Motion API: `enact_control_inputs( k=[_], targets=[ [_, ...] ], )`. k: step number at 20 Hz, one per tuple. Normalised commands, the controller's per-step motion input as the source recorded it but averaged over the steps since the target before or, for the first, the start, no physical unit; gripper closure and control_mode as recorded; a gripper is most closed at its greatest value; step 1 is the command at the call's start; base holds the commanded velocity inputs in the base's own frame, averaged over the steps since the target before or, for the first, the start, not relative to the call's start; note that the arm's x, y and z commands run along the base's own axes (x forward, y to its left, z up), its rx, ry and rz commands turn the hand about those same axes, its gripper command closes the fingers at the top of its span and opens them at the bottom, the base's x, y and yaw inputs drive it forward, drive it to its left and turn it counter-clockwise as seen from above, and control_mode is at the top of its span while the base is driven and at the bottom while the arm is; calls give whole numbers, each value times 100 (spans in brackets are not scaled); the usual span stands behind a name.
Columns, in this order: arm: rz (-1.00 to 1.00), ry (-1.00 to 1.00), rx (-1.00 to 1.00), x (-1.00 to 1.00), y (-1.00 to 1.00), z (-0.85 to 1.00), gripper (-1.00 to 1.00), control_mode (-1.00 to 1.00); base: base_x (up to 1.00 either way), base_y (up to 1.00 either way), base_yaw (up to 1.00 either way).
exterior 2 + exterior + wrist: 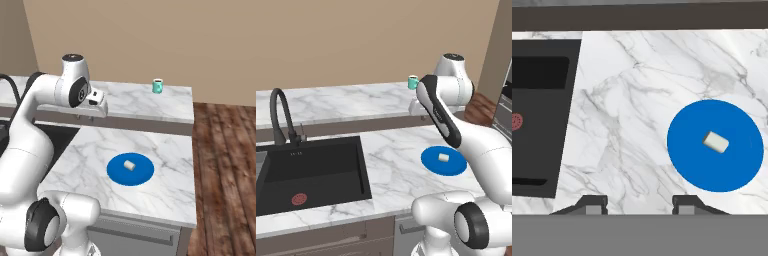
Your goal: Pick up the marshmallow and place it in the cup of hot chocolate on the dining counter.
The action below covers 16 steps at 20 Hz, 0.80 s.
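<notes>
The marshmallow, a tiny white lump, lies on a round blue plate on the near marble counter. The teal cup of hot chocolate stands on the dining counter at the back. My gripper hangs open and empty above the near counter, well over the surface and to the left of the plate. Its fingertips stand wide apart, and the marshmallow sits to their upper right in the hand view.
A black sink with a red drain and a black faucet takes the left of the near counter. The counter ends at the right over a wooden floor. My own arm crosses in front of the plate's right side.
</notes>
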Motion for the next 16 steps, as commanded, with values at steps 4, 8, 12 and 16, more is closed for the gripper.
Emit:
enact_control_inputs(
  k=[4,8,12,16],
  targets=[
    [0,0,-2,-10,-13,-14,-100,-100,0,0,0],
    [11,0,-5,-16,-60,-37,-100,-100,0,0,0],
    [25,0,-3,-4,-57,-38,-100,-100,0,0,0],
    [14,0,0,0,-25,-15,-100,-100,0,0,0]
  ],
)
